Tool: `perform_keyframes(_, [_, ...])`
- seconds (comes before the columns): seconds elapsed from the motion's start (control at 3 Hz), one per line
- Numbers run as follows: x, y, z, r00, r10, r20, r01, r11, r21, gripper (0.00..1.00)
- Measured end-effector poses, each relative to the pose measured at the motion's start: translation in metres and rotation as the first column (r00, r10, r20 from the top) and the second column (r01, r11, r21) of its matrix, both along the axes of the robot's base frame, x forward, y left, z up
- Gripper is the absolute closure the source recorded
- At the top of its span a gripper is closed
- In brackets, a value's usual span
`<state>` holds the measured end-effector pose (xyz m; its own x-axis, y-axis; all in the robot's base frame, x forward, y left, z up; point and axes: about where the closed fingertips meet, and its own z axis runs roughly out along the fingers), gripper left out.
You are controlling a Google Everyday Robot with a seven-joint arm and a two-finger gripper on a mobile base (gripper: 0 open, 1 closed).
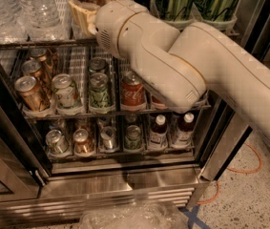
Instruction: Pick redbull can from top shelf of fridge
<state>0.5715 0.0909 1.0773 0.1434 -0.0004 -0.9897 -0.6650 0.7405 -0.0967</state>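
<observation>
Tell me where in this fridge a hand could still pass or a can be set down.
One bare strip of middle rack lies behind the white can, between copper cans and green cans. The top shelf is crowded: water bottles, the gripper right of them, tall green cans. The bottom rack is full along its front.

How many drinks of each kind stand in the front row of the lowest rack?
Cans: 4
Small bottles: 2
Total: 6
The gripper is up at the top shelf, beside the water bottles, well above these.
</observation>
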Motion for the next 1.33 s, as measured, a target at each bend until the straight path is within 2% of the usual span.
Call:
perform_keyframes(0.33, [-0.007,-0.001,0.013,0.9991,0.004,0.042,-0.004,1.0,0.004,1.0])
perform_keyframes(0.67, [-0.015,-0.002,0.018,0.9981,0.006,0.061,-0.007,1.0,0.006,1.0])
perform_keyframes(1.33, [-0.036,-0.003,0.013,0.998,0.014,0.062,-0.014,1.0,0.002,1.0])
